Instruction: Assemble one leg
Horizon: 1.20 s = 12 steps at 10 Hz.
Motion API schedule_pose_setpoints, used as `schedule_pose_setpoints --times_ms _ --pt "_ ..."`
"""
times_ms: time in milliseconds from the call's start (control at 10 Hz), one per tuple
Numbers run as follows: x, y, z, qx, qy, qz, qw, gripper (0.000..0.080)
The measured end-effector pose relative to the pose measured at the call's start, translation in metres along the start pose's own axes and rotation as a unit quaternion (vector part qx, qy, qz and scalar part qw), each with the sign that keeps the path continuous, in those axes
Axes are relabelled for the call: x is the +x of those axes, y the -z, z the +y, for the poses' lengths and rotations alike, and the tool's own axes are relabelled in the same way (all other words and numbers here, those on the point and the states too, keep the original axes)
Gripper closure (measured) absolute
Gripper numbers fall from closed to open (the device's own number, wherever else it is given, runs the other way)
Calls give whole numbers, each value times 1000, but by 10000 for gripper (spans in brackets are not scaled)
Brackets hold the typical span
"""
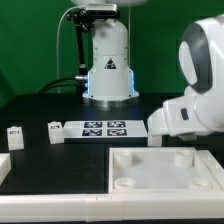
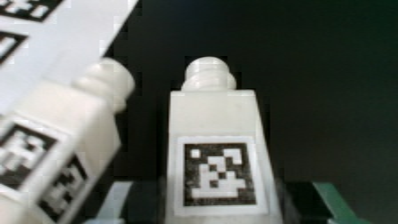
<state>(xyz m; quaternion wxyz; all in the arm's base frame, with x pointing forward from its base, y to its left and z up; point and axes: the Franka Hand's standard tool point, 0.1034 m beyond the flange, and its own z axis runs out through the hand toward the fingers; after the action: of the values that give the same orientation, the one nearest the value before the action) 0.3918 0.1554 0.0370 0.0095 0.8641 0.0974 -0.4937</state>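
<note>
In the wrist view a white leg with a black-and-white tag and a rounded peg end lies on the black table between my fingers. My gripper is closed on the leg, with its jaws gripping either side of it. A second tagged leg lies close beside it at a slant. In the exterior view the arm's white body hides the gripper and these two legs. Two more small tagged legs stand at the exterior view's left.
The marker board lies mid-table and shows in a corner of the wrist view. The large white panel with rimmed edges lies at the front. Another white part sits at the front left edge. The robot base stands behind.
</note>
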Motion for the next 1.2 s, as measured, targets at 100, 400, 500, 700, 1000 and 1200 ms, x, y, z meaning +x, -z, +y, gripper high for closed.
schedule_pose_setpoints --times_ms 100,400,500,700,1000,1200 --pt "-13 10 -1 -5 -3 -11 1000 508" --pt "-36 40 3 -10 -11 -5 1000 508" --pt "-37 45 4 -9 -12 4 1000 508" --pt "-36 43 4 -10 -11 2 1000 508" --pt "-25 58 2 -9 -15 168 986 508" --pt "-26 69 9 -15 -2 251 968 508"
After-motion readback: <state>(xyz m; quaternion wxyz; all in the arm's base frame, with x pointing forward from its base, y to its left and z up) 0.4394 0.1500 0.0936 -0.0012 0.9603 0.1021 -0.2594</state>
